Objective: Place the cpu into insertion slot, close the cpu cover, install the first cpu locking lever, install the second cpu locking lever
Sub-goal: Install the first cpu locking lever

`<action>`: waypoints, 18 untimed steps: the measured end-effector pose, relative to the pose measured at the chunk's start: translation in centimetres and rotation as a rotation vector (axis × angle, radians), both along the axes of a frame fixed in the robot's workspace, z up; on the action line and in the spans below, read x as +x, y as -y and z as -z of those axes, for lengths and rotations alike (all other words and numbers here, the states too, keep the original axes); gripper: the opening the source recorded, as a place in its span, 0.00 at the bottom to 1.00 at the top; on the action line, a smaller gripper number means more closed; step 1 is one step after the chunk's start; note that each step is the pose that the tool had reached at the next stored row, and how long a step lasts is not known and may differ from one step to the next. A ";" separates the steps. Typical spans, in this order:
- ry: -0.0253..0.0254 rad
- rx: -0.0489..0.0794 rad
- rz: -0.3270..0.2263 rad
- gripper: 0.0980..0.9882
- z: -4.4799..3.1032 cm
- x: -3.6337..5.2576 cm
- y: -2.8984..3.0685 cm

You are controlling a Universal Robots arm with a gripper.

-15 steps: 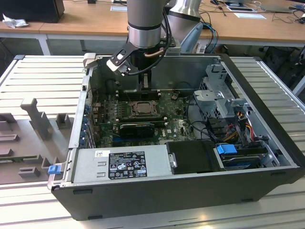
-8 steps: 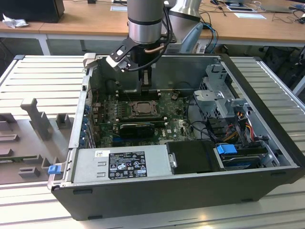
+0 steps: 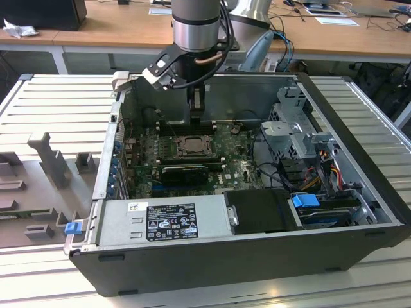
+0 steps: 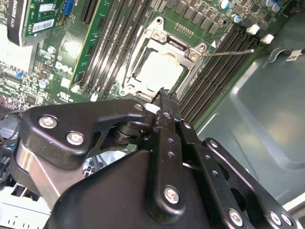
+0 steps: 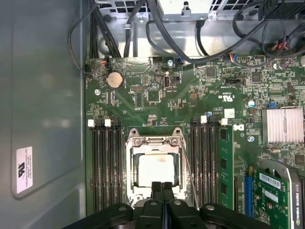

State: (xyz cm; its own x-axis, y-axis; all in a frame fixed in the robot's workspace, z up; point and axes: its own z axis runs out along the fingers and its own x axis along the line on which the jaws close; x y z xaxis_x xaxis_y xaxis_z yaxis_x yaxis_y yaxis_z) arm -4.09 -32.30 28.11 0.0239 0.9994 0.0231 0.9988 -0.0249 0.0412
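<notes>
Closest up, my hand (image 5: 162, 187) is hovering pinched shut, holding nothing, just over the cpu cover (image 5: 153, 141). That cover is lying down around the cpu (image 5: 156, 168) in the insertion slot (image 3: 191, 146). One locking lever (image 4: 228, 51) is sticking out loose. I'm risking slipping off that thin wire into the memory slots (image 5: 107, 167).

Carrying surface, exterior view: a pale grey ribbed metal worktop (image 3: 58, 106). A black computer case (image 3: 257, 263) is laid flat on it, open side up, and is taken as the centre of the dial. At 9 o'clock, just beside the case, a grey moulded fixture plate (image 3: 19, 212) with upright blocks is rested on the worktop. Ribbing is exposed at 3 and 10 o'clock. At 12 o'clock, behind the worktop, wooden desks (image 3: 115, 29) are seen, with papers (image 3: 334, 20) laid on them.
</notes>
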 end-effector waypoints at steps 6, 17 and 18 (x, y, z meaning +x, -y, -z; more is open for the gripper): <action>0.0001 0.000 -0.004 0.01 -0.63 0.00 0.00; 0.0000 0.000 -0.116 0.01 -0.64 0.00 0.00; -0.0001 0.000 -0.121 0.01 -0.64 0.00 0.00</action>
State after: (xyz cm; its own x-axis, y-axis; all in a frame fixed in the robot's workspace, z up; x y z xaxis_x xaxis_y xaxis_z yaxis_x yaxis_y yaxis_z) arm -4.09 -32.30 28.75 -0.0969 0.9950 0.0231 0.9945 0.0959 0.0411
